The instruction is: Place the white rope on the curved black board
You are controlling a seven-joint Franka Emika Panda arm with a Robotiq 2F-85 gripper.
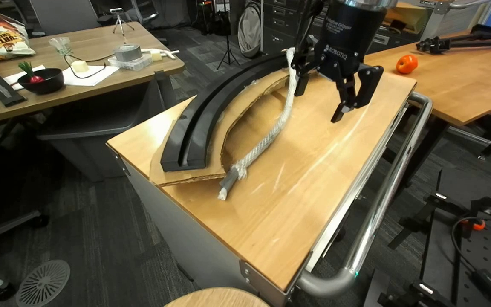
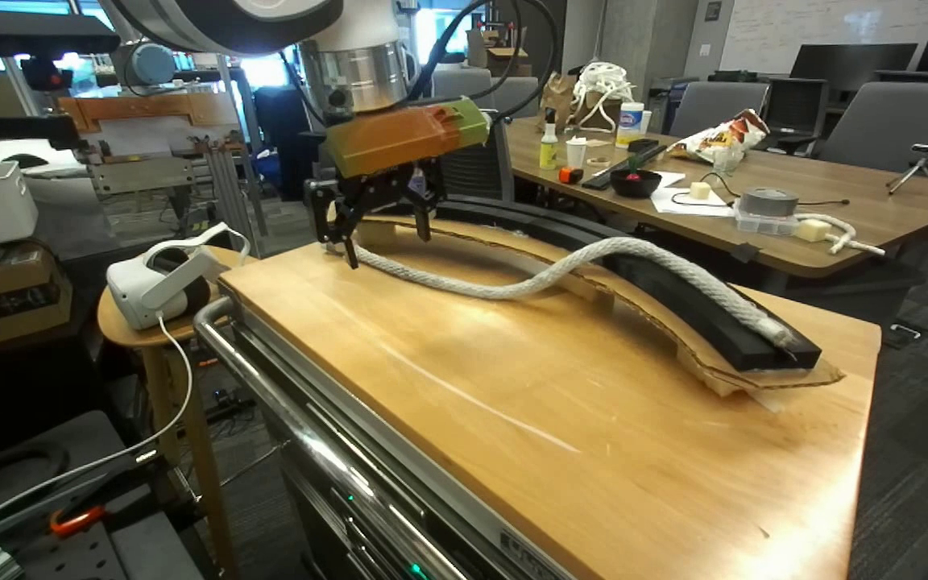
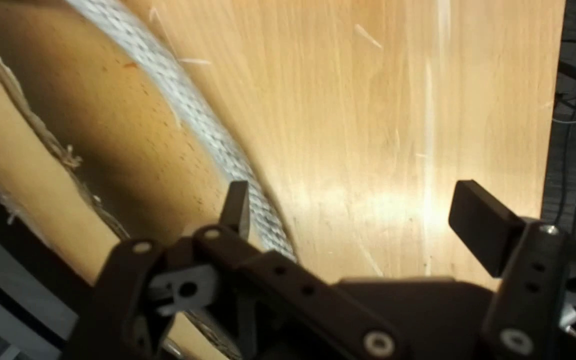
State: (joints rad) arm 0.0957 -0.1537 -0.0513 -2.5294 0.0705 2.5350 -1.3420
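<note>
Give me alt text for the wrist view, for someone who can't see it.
Open, empty gripper above a wooden tabletop; a white rope slants from upper left, passing behind the gripper. Part of a curved black board lies at lower left, bordered by cardboard.

Light fell bright on the wooden tabletop (image 2: 561,362), burning to white glare before the near end of the curved black board (image 2: 673,302) in an exterior view; windows (image 2: 267,80) well beyond the board were overexposed. In the wrist view, deep shadow edged the cardboard (image 3: 28,165) beneath the board, itself blurred. Carpet (image 1: 100,238) below the board was dim.
</note>
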